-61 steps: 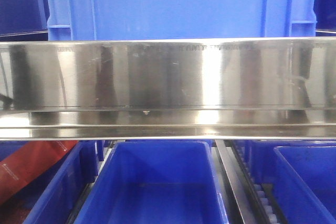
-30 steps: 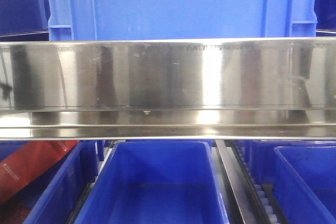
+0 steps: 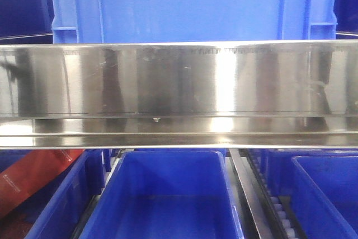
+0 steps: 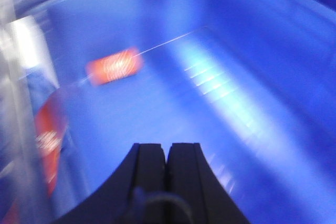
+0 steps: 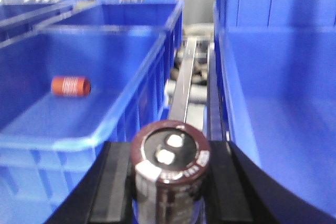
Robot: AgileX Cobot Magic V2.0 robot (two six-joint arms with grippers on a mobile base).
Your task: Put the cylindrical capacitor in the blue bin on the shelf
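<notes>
- Since the earlier front frames, only the dark reflections at the left end of the shelf (image 3: pixel 179 82) rail are shifting and fading. The bins above and below are staying where they were.
- A big blue crate (image 3: pixel 190 4) is standing across the top of the front frame behind the rail. A middle bin (image 3: pixel 168 194) is sitting below it at the bottom centre, and a red strip (image 3: pixel 33 177) is showing at the lower left.
- The right pincer (image 5: pixel 168 192) is clamping the capacitor (image 5: pixel 169 150) upright between its black fingers (image 5: pixel 113 182), at the bottom centre of the right wrist frame.
- The capacitor's silvery top, with two pale studs, is facing the camera.
- Behind the capacitor, a roller track (image 5: pixel 186 87) is running up the frame between a left-hand bin (image 5: pixel 131 93) and a right-hand bin (image 5: pixel 273 103).
- An orange cylinder (image 5: pixel 70 86) is lying on its side in the left-hand bin, at the left of the frame.
- The left pincer (image 4: pixel 167 153) is pressing its jaws together with nothing between them, at the bottom centre of its blurred frame.
- It is hanging inside a blue tub (image 4: pixel 252 77), where an orange roll (image 4: pixel 114 66) is lying at the upper left.
</notes>
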